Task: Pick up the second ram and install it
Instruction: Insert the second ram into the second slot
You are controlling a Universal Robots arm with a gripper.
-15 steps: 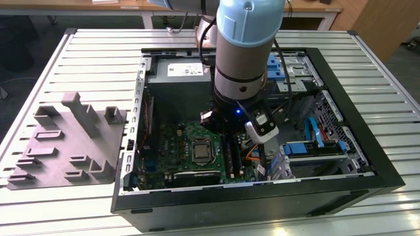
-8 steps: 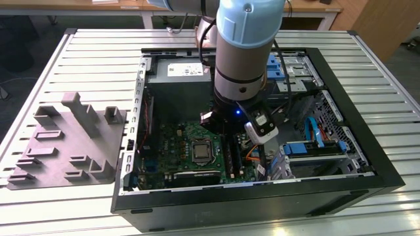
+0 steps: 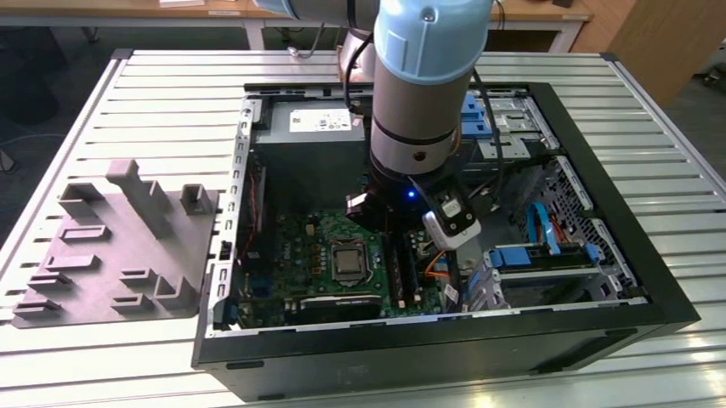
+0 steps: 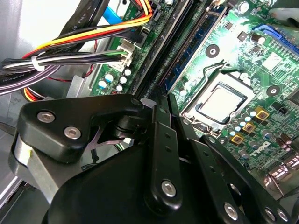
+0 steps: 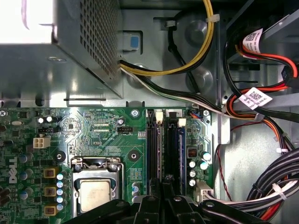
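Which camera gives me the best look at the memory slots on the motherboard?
The first wrist view: the memory slots run straight and unobstructed beside the CPU socket. In the second wrist view they slant across the board, partly behind the gripper's linkage. In the exterior view they are a dark strip under the arm.

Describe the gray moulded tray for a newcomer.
Find the open black computer case on the slatted metal table. At the exterior view's left of it lies the gray moulded plastic tray, set apart by its upright posts and pockets.

Three cameras on one open computer case (image 3: 454, 331)
Exterior view looks down from above; both wrist views sit close over the motherboard (image 5: 117, 140), with its processor (image 5: 96, 193) at 7 o'clock in the first and 3 o'clock in the second.
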